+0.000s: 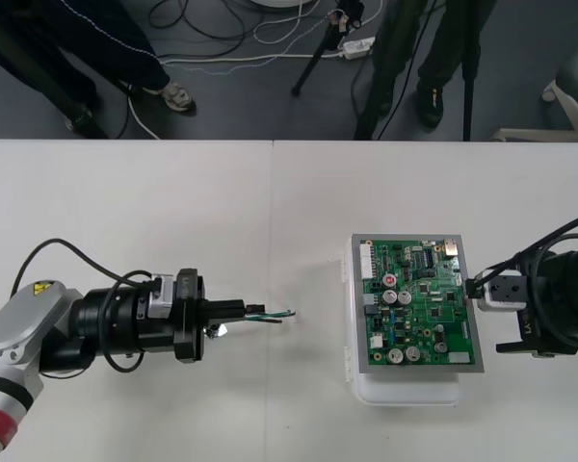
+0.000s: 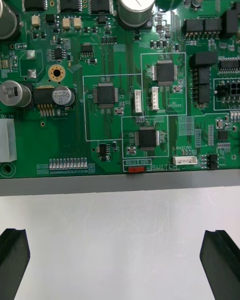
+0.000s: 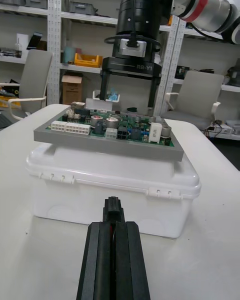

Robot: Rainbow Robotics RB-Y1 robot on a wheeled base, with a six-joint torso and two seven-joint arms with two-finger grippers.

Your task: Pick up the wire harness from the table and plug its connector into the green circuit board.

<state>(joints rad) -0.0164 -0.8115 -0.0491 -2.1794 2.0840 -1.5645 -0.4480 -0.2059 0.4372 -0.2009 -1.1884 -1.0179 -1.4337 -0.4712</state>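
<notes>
Pinching wire harness [image 1: 270, 315]: left tool [image 1: 241, 309]

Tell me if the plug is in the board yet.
No, the left hand grips the plug, well short of the board.

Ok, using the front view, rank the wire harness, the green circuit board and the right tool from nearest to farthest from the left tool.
1. Wire harness: clamped in the left tool, with its wires poking out past the tips.
2. Green circuit board: farther over, toward the robot's right side.
3. Right tool: open, at the board's far edge, beyond the board.
</notes>
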